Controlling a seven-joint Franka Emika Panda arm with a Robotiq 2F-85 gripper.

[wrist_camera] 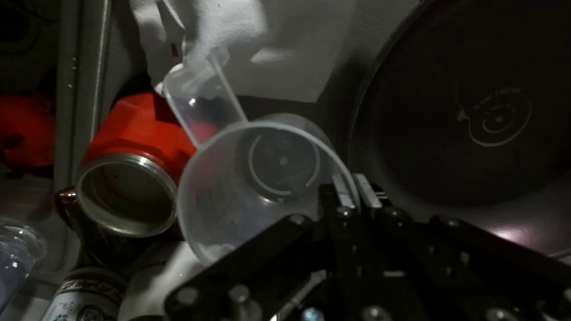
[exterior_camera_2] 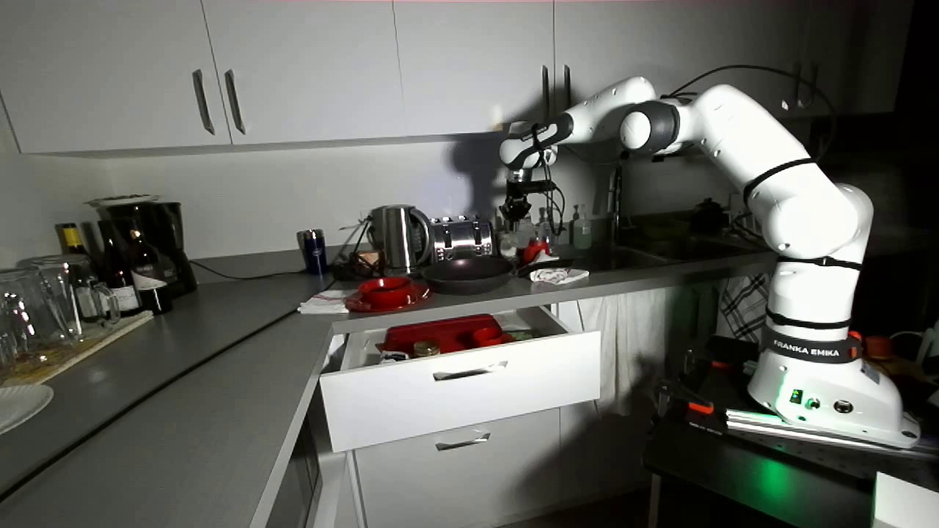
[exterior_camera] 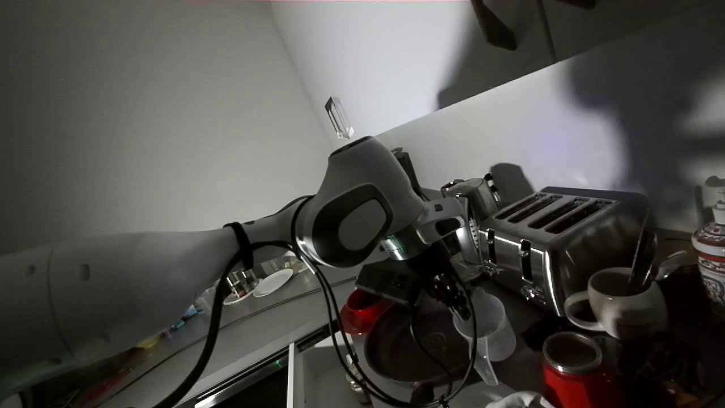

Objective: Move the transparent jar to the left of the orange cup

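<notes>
The transparent jar is a clear jug with a side handle (wrist_camera: 209,196). In an exterior view the jar (exterior_camera: 499,334) is between the frying pan and the orange cup (exterior_camera: 572,377). The orange cup (wrist_camera: 138,122) has a metal rim and dark inside and lies beside the jar in the wrist view. My gripper (wrist_camera: 355,191) has one finger inside the jar and one outside, close together, shut on its rim. The gripper also shows in both exterior views (exterior_camera: 461,309) (exterior_camera_2: 515,218). I cannot tell whether the jar's base touches the counter.
A large dark frying pan (wrist_camera: 428,156) is right beside the jar. A toaster (exterior_camera: 544,243), a white mug (exterior_camera: 628,311) and a kettle (exterior_camera_2: 396,238) stand behind. A white cloth (wrist_camera: 232,26) lies near the jar's handle. A drawer (exterior_camera_2: 469,389) stands open below the counter.
</notes>
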